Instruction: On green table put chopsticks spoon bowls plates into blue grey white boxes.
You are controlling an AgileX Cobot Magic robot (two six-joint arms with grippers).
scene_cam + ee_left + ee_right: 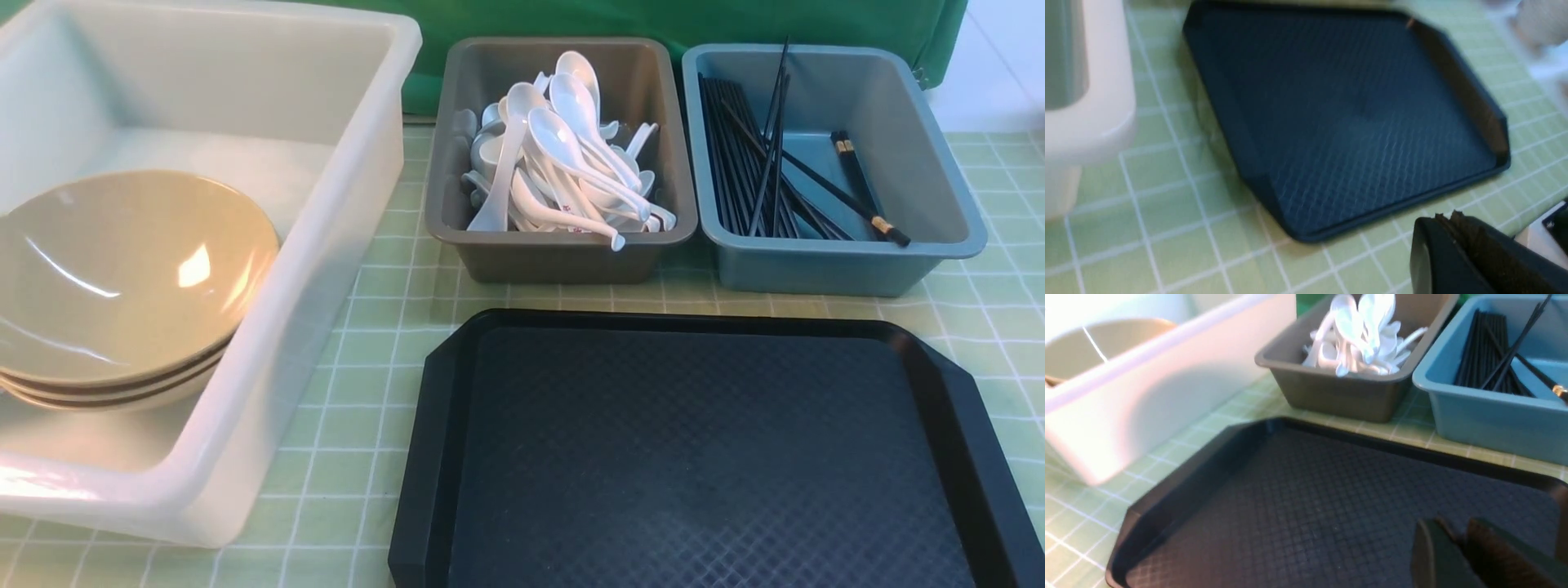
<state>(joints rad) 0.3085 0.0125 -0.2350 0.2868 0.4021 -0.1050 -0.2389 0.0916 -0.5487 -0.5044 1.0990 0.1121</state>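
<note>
Front view: black tray (702,457) bare; bowls (122,278) left of tray, spoons (563,155) and chopsticks (759,163) behind, all boxed. Both pincers (1457,253) (1457,555) narrow, holding nothing. Best kept clear, checking for leftovers.

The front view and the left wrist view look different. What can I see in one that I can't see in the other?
Only the front view shows the bowls stacked in the white box, the grey box heaped with white spoons, and the blue box with black chopsticks.

Only the left wrist view shows the left pincer, its fingers together with nothing between them.

Both show the bare black tray, the green checked tablecloth and the white box.
</note>
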